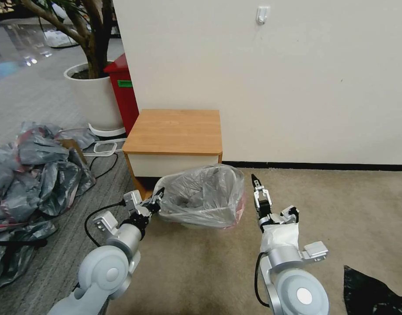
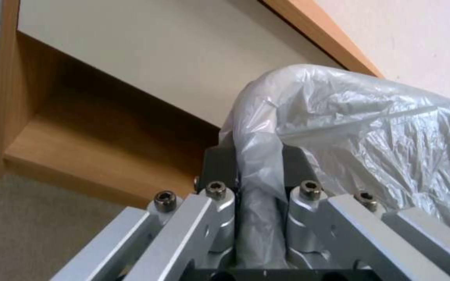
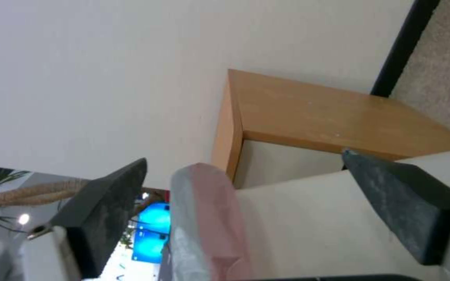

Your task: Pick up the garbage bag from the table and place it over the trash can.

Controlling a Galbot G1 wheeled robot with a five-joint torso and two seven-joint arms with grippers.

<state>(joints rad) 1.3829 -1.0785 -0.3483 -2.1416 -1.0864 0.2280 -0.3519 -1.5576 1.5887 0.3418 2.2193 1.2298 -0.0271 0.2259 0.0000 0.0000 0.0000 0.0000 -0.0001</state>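
The translucent grey garbage bag (image 1: 205, 192) is draped over the cream trash can (image 1: 190, 225), which stands on the carpet in front of the wooden table (image 1: 174, 131). My left gripper (image 1: 158, 197) is at the bag's left side, shut on a fold of the plastic (image 2: 259, 171), with the table's lower shelf (image 2: 95, 140) behind it. My right gripper (image 1: 256, 186) points upward just off the bag's right side. In the right wrist view it stands open (image 3: 244, 157), with the bag's pink rim edge (image 3: 209, 218) and the trash can's cream wall (image 3: 308, 226) between its dark fingers (image 3: 105, 207).
A big heap of grey bags (image 1: 30, 175) lies on the floor at left, with a white plant pot (image 1: 93, 96) and a red bin (image 1: 122, 92) behind it. A black bag (image 1: 372, 293) lies at bottom right. The wall runs behind the table; open carpet extends right.
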